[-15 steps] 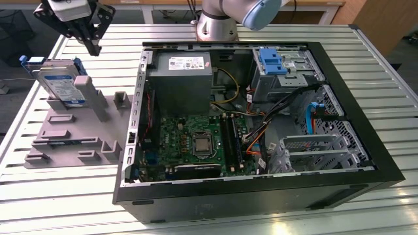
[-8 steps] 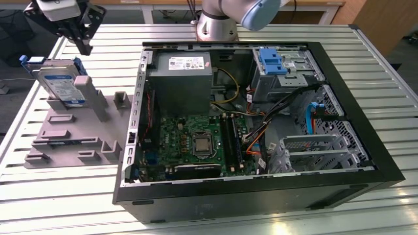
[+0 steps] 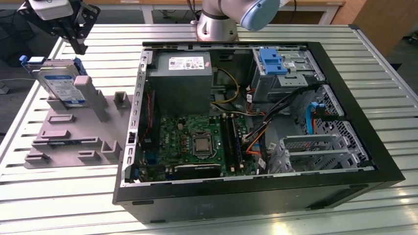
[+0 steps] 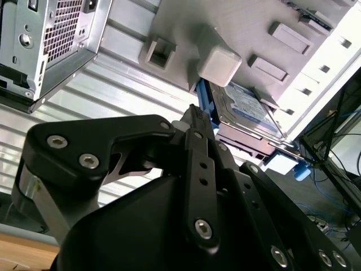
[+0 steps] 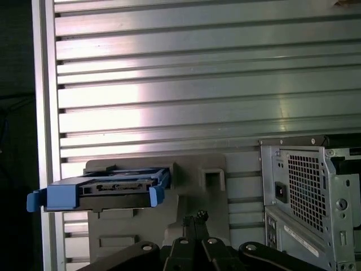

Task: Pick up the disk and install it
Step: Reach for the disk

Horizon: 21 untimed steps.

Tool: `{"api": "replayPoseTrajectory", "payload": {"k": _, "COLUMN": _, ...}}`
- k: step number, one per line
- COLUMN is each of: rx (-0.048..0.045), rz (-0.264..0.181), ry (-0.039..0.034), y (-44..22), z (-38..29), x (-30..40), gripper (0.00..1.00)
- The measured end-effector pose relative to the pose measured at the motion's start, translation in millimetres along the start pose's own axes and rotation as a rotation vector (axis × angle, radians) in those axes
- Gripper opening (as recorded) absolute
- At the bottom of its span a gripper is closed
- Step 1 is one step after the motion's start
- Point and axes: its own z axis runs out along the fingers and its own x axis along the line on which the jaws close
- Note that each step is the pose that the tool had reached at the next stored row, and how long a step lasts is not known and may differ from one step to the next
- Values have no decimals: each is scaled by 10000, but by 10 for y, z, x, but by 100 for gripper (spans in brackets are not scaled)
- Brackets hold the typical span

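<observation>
The disk, a silver drive with a white-and-blue label in a blue carrier, stands tilted on edge in a grey fixture at the exterior view's left. My gripper hangs above and slightly behind it, apart from it, fingers together and holding nothing. In the first wrist view the disk shows edge-on beyond the gripper. In the second wrist view the disk lies past the gripper, behind a grey fixture post.
An open computer case lies on the slatted metal table, with a motherboard, a grey power supply and a drive bay with a ribbed blue latch. The arm's base stands behind the case.
</observation>
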Motion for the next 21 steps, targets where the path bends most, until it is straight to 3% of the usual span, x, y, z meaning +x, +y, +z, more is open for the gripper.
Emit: {"api": "replayPoseTrajectory", "payload": {"k": 21, "rx": 0, "rz": 1, "ry": 0, "y": -4, "z": 3, "x": 69, "gripper": 11}}
